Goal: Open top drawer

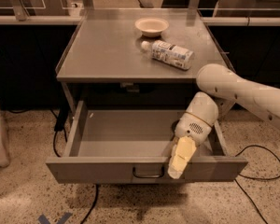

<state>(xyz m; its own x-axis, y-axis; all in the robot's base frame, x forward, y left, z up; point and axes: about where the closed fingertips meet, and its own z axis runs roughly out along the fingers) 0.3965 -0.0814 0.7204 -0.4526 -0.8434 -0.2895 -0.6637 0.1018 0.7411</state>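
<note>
Over top drawer (93, 169) front rim: end effector (176, 170), grip state unclear; drawer open.

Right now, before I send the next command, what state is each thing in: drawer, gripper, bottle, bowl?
Top drawer: pulled far out, open, nothing visible inside.
Gripper: at the drawer's front edge, just right of the handle.
Bottle: lying on its side on the table.
Bowl: upright on the table behind the bottle, looks empty.
</note>
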